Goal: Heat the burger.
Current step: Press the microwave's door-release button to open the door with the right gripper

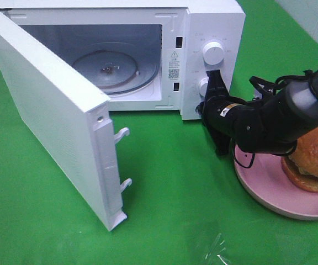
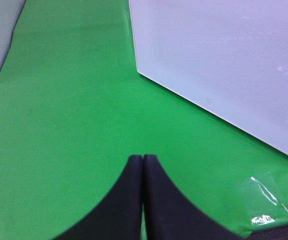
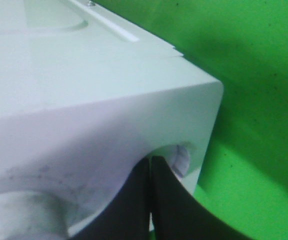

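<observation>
Exterior high: closed right gripper (image 1: pixel 215 77) reaches the microwave knob (image 1: pixel 204 87)

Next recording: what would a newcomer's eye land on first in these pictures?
The white microwave stands at the back of the green table, its door swung wide open toward the left and the glass turntable in plain view. The right arm's black tool, shut, has its tips at the lower knob on the control panel. The burger sits on the pink plate at the right edge, partly hidden by that arm.
</observation>
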